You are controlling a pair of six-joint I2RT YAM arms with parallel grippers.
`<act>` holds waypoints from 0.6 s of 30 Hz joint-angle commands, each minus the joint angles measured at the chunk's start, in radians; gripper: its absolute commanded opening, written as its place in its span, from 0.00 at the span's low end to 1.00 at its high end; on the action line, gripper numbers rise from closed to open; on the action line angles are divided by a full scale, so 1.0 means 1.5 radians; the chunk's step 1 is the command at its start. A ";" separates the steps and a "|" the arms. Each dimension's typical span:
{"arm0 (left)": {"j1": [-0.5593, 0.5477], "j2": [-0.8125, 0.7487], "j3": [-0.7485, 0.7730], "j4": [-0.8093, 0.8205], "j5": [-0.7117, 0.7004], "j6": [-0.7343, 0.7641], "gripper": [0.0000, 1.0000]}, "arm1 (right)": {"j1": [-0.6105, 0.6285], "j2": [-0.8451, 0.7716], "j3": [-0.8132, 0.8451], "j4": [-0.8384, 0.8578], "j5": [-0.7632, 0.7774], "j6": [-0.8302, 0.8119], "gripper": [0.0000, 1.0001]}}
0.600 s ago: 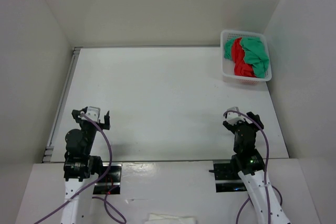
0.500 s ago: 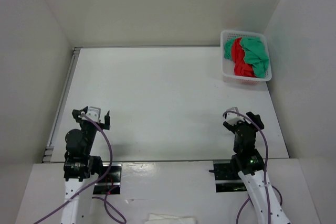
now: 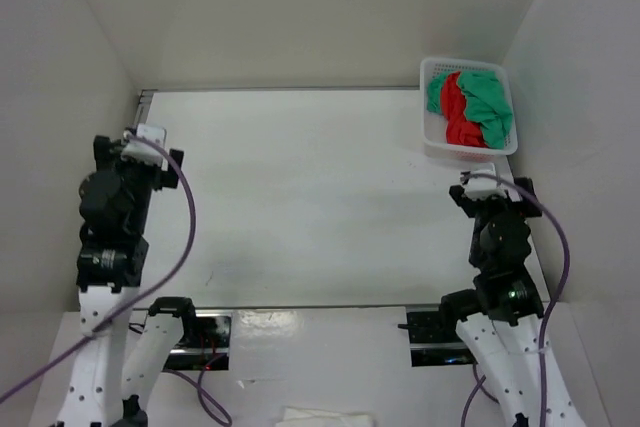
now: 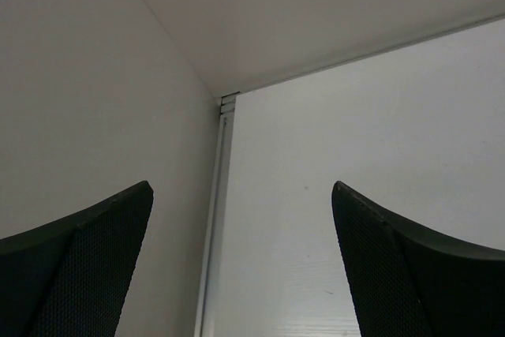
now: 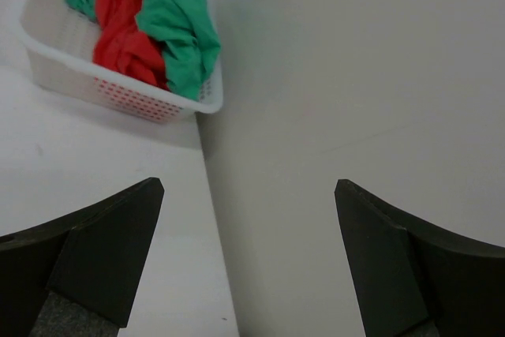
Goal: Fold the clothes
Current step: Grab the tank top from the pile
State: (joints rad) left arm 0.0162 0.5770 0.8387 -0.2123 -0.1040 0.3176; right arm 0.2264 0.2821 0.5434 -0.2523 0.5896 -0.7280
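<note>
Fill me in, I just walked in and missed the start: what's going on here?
Nothing is being handled yet. The green T-shirt lies crumpled with a red garment in the white basket at the table's far right corner. Both arms stand near the table's side edges, the left tool and right tool open and empty, the right one nearer the basket.

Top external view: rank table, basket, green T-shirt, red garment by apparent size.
1. table
2. basket
3. green T-shirt, more fabric showing
4. red garment
The last two are unsure: both lie bunched and overlapping in the basket, so this ranks visible area only.
</note>
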 commanded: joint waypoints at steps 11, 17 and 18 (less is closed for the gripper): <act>0.006 0.223 0.240 -0.220 -0.094 -0.098 1.00 | -0.176 0.566 0.487 -0.191 -0.156 0.244 0.94; 0.012 0.349 0.246 -0.260 -0.030 -0.143 1.00 | -0.248 0.762 0.585 -0.197 -0.252 0.292 0.98; 0.012 0.359 0.246 -0.251 -0.021 -0.143 1.00 | -0.256 0.784 0.597 -0.197 -0.252 0.302 0.98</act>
State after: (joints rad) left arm 0.0261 1.0645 1.2037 -0.5797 -0.1909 0.1574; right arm -0.1364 1.3804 1.3640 -0.5186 0.2897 -0.3481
